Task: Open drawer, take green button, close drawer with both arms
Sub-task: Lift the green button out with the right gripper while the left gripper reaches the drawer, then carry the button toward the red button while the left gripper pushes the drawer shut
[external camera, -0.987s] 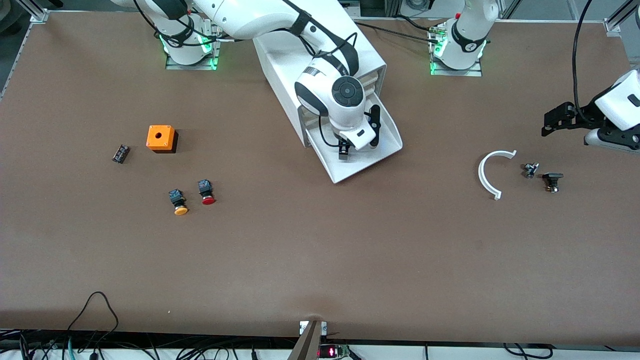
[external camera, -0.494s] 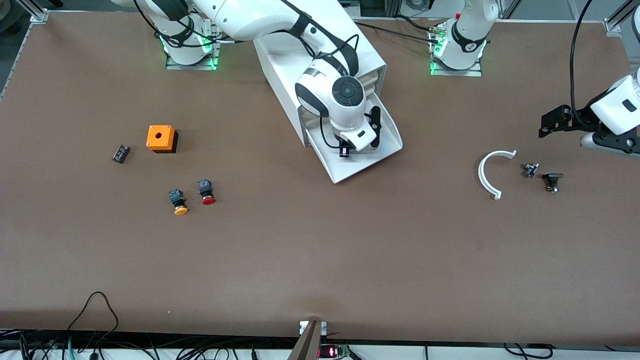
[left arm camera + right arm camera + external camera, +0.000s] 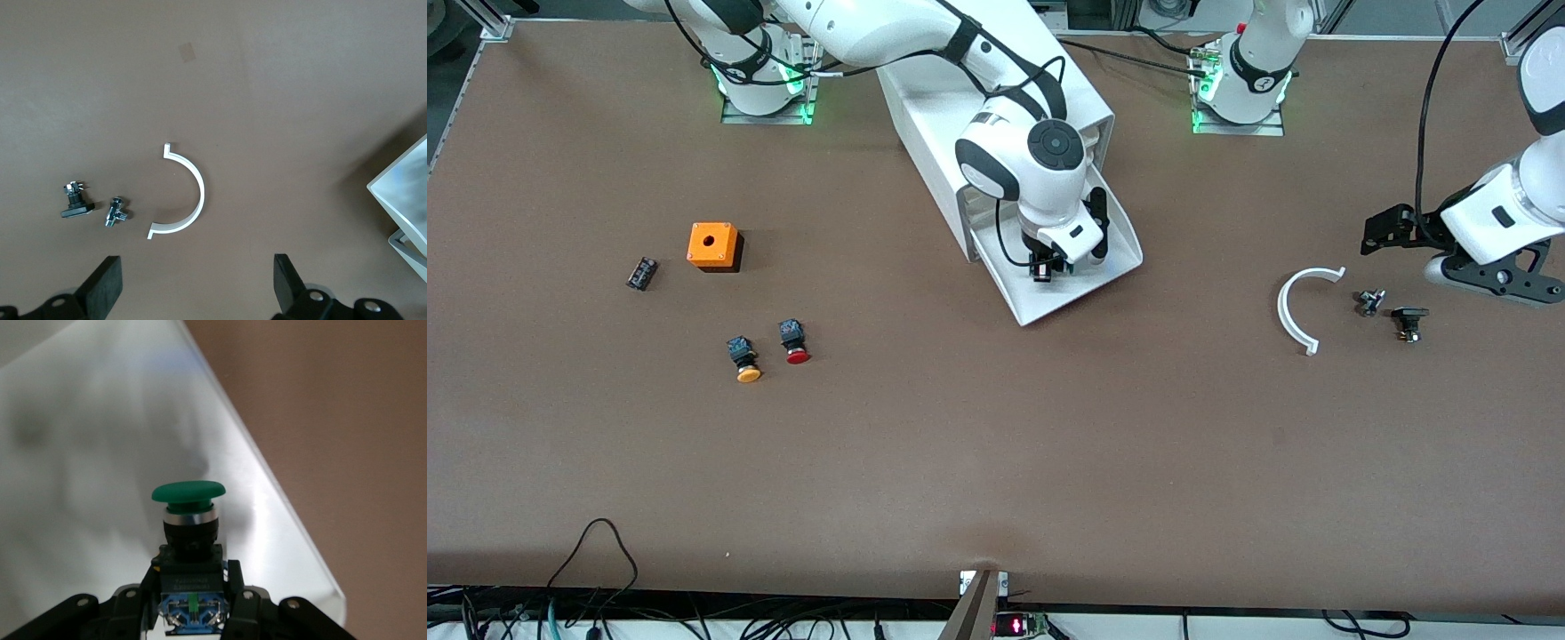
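The lowest drawer point(image 3: 1089, 286) of the white cabinet point(image 3: 925, 142) stands pulled out. My right gripper point(image 3: 1051, 268) is over the open drawer and shut on the green-capped button point(image 3: 189, 520), which it holds by its black-blue body above the drawer floor point(image 3: 80, 467). In the front view the button is mostly hidden under the right hand. My left gripper point(image 3: 1371, 233) is open and empty above the table at the left arm's end, over the brown top beside a white curved piece point(image 3: 187, 193).
A white arc point(image 3: 1296, 307), a small metal fitting point(image 3: 1368, 302) and a black part point(image 3: 1408, 322) lie at the left arm's end. An orange box point(image 3: 713, 245), a small dark part point(image 3: 641, 273), an orange-capped button point(image 3: 744, 359) and a red-capped button point(image 3: 792, 341) lie at the right arm's end.
My right gripper has risen a little over the drawer with the button in it. My left arm has swung toward the cabinet, its gripper now closer to the white arc.
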Controlling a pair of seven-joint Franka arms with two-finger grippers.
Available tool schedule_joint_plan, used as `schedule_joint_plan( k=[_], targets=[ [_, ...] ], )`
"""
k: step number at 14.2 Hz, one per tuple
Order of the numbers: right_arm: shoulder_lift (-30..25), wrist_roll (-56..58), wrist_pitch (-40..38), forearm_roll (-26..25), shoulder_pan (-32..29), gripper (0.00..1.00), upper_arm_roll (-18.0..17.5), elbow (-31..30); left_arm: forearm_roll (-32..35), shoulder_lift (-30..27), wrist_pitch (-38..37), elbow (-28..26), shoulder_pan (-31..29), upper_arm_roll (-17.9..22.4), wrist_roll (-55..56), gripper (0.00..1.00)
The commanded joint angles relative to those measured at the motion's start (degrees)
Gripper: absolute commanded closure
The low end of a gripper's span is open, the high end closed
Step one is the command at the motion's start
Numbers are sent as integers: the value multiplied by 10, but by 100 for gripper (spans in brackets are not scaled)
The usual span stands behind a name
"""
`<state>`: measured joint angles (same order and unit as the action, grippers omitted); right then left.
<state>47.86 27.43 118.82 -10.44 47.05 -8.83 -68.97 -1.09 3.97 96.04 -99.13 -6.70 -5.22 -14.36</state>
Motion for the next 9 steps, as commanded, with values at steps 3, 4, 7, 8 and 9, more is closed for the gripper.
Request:
schedule_joint_plan(
  k=[3,4,7,8,9],
  targets=[
    [-58,-119,-9,-3,5,75,77,-3,-17,21,2,1,5,0,44,0],
    [-62,-138,-8,-3,-3,75,99,-7,-29,28,10,-1,14,0,70,0],
    [-87,-170,-3,49,-41,75,139,-81,-23,60,81,-25,33,-49,202,0],
    [-95,-171,-1,80,-64,75,141,-108,-24,78,121,-43,45,-58,251,0],
    [-100,-171,-1,97,-86,75,144,-126,-23,98,172,-59,68,-58,296,0]
  ],
)
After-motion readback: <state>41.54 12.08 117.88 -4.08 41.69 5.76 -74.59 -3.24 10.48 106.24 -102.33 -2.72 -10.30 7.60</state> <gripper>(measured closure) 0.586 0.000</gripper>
